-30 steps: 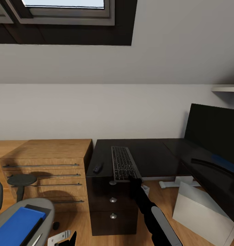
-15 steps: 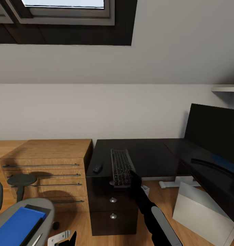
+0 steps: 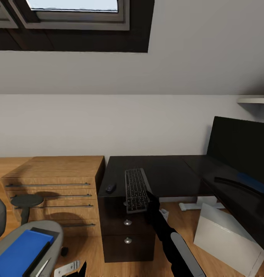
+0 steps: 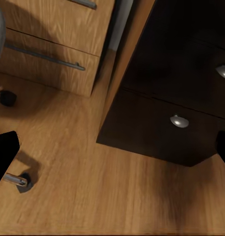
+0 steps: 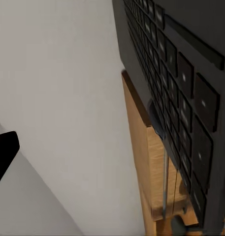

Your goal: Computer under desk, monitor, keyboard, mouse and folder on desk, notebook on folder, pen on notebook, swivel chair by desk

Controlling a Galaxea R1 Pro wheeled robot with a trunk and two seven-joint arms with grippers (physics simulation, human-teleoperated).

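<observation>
The slim keyboard [image 3: 135, 188] lies on the black desk [image 3: 166, 173], its near end hanging over the front edge above the drawers. My right gripper [image 3: 151, 198] is at its near right corner. In the right wrist view the keyboard [image 5: 186, 98] sits close beside that gripper, whose one visible fingertip [image 5: 4, 157] stands far from it, so the jaws look open. The mouse [image 3: 110, 188] rests left of the keyboard. The monitor [image 3: 239, 150] stands on the desk's right wing, the computer [image 3: 228, 238] below it. The blue folder [image 3: 20, 252] and white pen [image 3: 42, 268] lie on the swivel chair [image 3: 54, 232]. My left gripper [image 4: 112, 152] hangs open over the floor.
A light wooden drawer chest [image 3: 54, 181] stands against the desk's left side. The black three-drawer unit [image 3: 126, 231] is right in front of me and is also seen in the left wrist view [image 4: 171, 98]. The chair's chrome base [image 3: 66, 267] is near my left arm. A wall shelf [image 3: 253, 100] juts out at the right.
The keyboard has slid toward the desk's near edge and turned straighter, so its end now overhangs the drawers. The camera shifted slightly. Both arms have barely moved.
</observation>
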